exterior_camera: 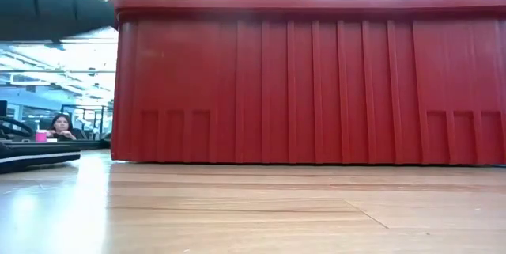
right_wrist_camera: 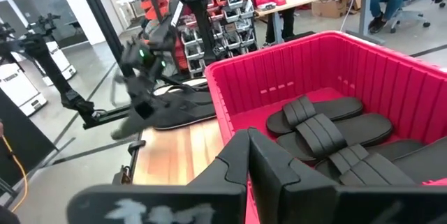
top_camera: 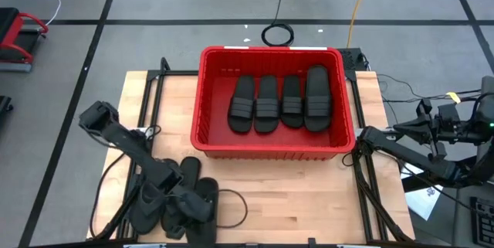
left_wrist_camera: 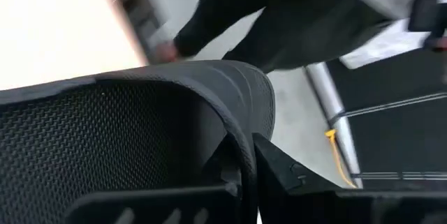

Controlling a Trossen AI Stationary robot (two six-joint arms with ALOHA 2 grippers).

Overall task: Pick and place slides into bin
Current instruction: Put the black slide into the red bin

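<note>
The red bin [top_camera: 270,49] stands at the table's far middle with several black slides [top_camera: 278,103] lying flat side by side in it; they also show in the right wrist view [right_wrist_camera: 321,133]. My left gripper [top_camera: 179,194] is over a heap of slides [top_camera: 150,205] at the table's near left and is shut on one slide [left_wrist_camera: 140,126], which the right wrist view shows raised off the wood [right_wrist_camera: 178,112]. My right gripper [top_camera: 361,136] waits shut and empty by the bin's near right corner. My left gripper holds the slide by its wide ribbed strap band [left_wrist_camera: 241,105]. One finger [left_wrist_camera: 293,175] lies outside the band and the other under it, against the textured footbed. Whether the slide is wholly clear of the heap, I cannot tell.
More slides lie on the wood at the near left [exterior_camera: 32,155]. A thin cable loop [top_camera: 231,208] lies beside them. The bin's ribbed near wall [exterior_camera: 316,80] fills the low view. Bare wood lies between bin and near edge. A person sits far behind the table [exterior_camera: 59,126].
</note>
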